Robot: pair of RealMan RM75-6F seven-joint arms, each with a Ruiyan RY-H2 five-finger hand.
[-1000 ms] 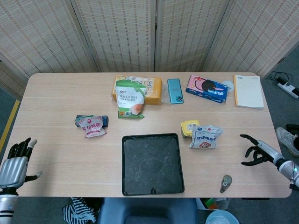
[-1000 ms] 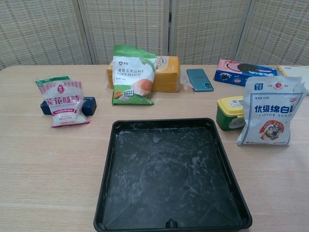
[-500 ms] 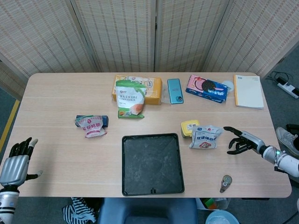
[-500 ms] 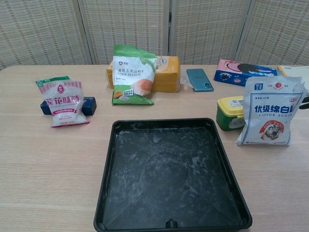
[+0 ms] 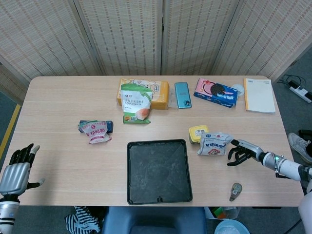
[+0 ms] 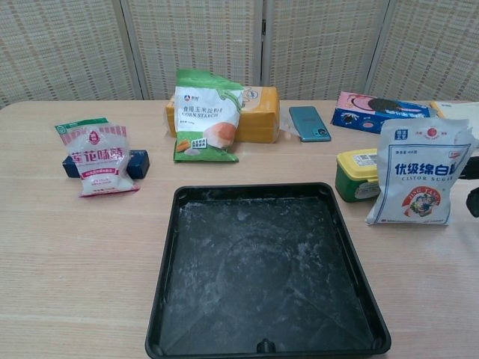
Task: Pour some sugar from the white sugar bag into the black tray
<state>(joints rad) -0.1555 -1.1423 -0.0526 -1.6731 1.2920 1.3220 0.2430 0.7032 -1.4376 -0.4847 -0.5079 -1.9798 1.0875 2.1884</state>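
My right hand is hovering at the right of the frame, fingers spread and holding nothing, just beside the white plastic sugar bag. That bag is standing near the centre right of the wooden bench, beside the black rectangular tray. My left hand is hanging spread at lower left.

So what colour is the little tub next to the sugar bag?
The tub is green with a yellow lid, clearest in the chest view.
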